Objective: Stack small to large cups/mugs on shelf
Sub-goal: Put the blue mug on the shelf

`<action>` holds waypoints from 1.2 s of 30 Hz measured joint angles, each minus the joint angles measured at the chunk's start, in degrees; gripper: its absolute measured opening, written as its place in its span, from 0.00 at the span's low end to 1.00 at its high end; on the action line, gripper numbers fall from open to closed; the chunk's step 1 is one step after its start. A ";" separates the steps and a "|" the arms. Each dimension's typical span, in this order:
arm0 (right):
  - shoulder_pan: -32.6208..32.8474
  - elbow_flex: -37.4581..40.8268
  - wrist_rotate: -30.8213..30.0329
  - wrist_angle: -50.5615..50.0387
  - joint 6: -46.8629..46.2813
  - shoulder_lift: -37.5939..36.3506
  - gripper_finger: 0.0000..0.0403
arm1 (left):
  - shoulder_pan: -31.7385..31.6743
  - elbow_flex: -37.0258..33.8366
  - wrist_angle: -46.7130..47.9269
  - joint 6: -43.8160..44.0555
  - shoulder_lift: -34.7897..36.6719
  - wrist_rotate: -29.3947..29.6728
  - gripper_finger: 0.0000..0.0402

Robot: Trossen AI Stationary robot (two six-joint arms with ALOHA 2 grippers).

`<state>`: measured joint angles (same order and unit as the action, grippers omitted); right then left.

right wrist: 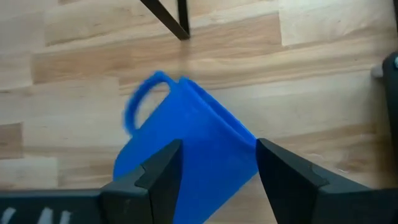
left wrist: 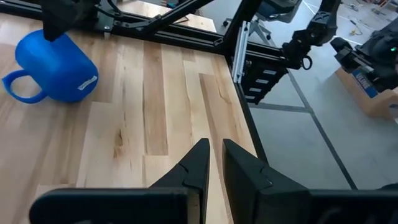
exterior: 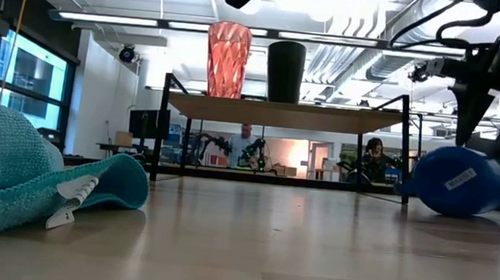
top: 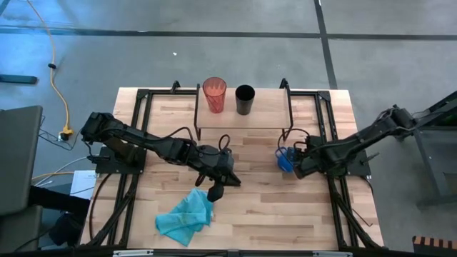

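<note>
Right gripper (right wrist: 214,171): dark two-finger type, fingers spread wide to either side of the blue plastic mug with a loop handle (right wrist: 186,143); contact with the mug cannot be confirmed. In the high view this right gripper (top: 295,163) sits at the right-hand part of the light wooden plank surface (top: 285,207), just in front of the shelf's right legs.

Blue mug (top: 285,158): lying tipped on its side on the surface, a small white label on its wall (exterior: 458,179), handle pointing away from the gripper fingers in the right wrist view. Not on the shelf.

Left gripper (left wrist: 213,163): dark fingers narrowed to a thin slit, holding nothing. In the high view it (top: 214,191) hangs over the middle of the surface, just beside the upper edge of the cloth; the blue mug (left wrist: 53,68) lies well apart from it.

Crumpled teal woven cloth (top: 187,215): lying on the surface toward the front left, with a white tag showing in the low view (exterior: 71,199).

Low shelf, light wooden board on thin black metal legs (top: 268,114): standing at the back centre of the surface.

Tall translucent red-orange faceted tumbler (top: 214,94): upright on the shelf board, left position.

Black cylindrical cup (top: 245,99): upright on the shelf board, just beside the tumbler on its right, apart from it.
</note>
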<state>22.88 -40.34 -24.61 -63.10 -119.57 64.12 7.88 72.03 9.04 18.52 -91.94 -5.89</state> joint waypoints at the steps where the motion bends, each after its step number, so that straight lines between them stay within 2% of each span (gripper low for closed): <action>1: -0.36 -0.02 0.62 0.01 0.00 0.43 0.49 | 0.00 0.00 0.00 0.01 0.00 -0.39 0.08; 15: -1.13 -0.13 0.63 3.01 0.28 1.57 0.49 | 0.00 0.00 1.92 -1.60 0.00 -2.90 0.08; 28: 0.74 0.02 2.66 18.01 7.19 1.68 0.49 | 0.00 0.00 1.99 -1.74 0.00 -4.20 0.08; 36: 1.98 0.02 -0.84 18.87 12.73 1.65 0.49 | 0.04 0.00 2.03 -1.72 0.00 -4.22 0.08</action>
<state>24.87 -40.32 -25.45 -44.23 -106.83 65.78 7.92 72.03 11.07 16.79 -91.94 -10.11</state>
